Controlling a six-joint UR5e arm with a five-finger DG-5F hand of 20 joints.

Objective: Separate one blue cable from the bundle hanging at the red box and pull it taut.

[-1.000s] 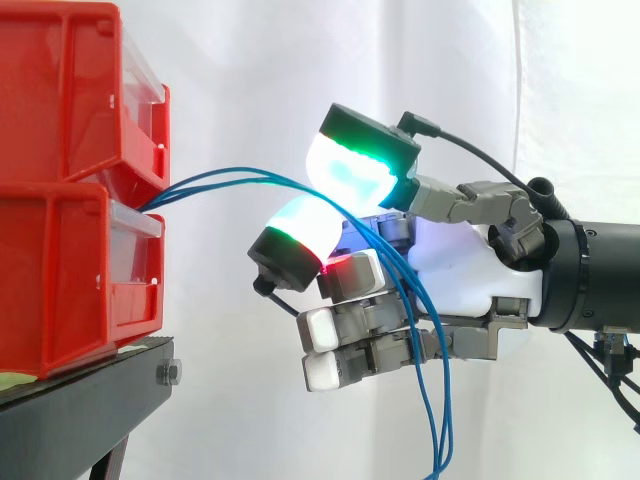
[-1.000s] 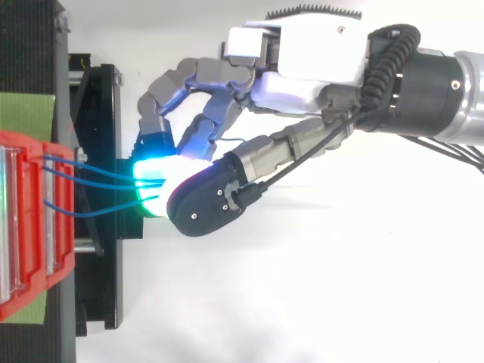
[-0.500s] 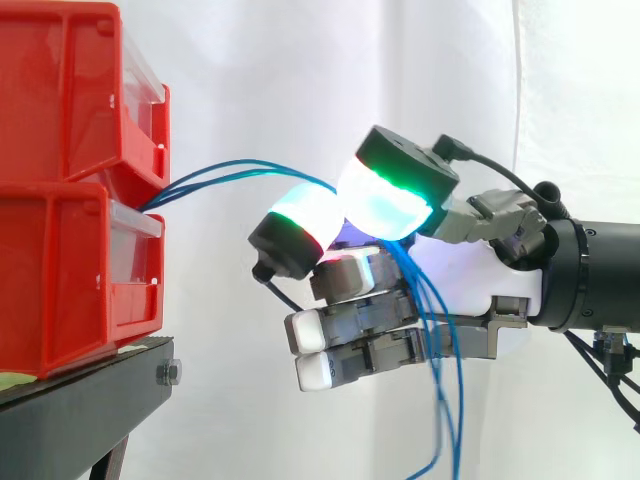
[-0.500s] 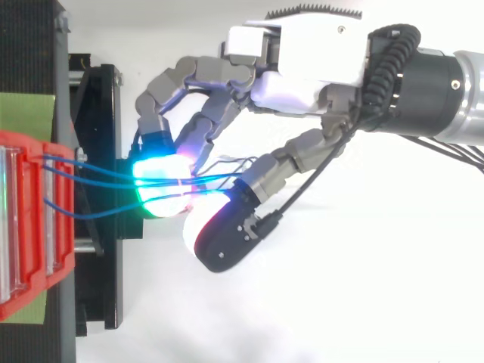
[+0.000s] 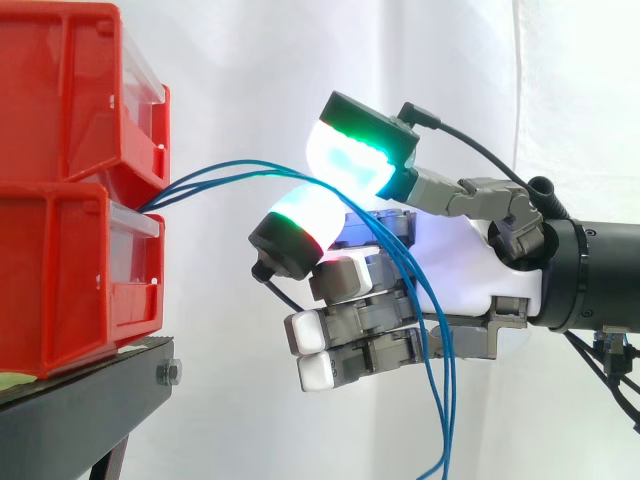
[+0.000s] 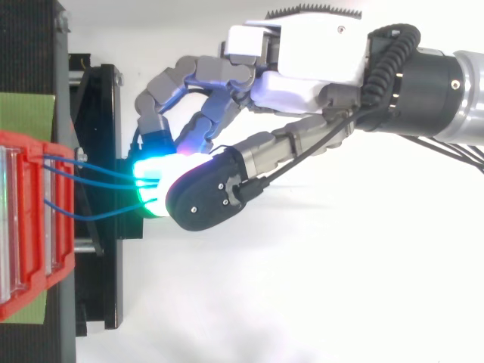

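Note:
Three thin blue cables [image 5: 240,170] come out between the two stacked red bins [image 5: 60,280] and arc to the right. They run over a glowing, red-edged finger pad [image 5: 300,225], pass under the thumb's green-edged pad [image 5: 355,155], then hang down across the curled lower fingers to the frame's bottom. My hand [image 5: 460,270] reaches in from the right, curled, with the cables between thumb and that finger. From above, the cables [image 6: 91,168] leave the red bin [image 6: 30,227] and vanish under the thumb [image 6: 204,200] of the hand [image 6: 302,53].
The bins sit on a black stand [image 5: 80,400] at the left, with a white curtain behind. A green strip [image 6: 26,113] lies on the stand's top beside the bin. Open space lies below and to the right of the hand.
The thumb, half a second ago lowered and swung outward past the finger pad, has risen back over it, as it stood a second ago. The hanging cable ends shifted slightly.

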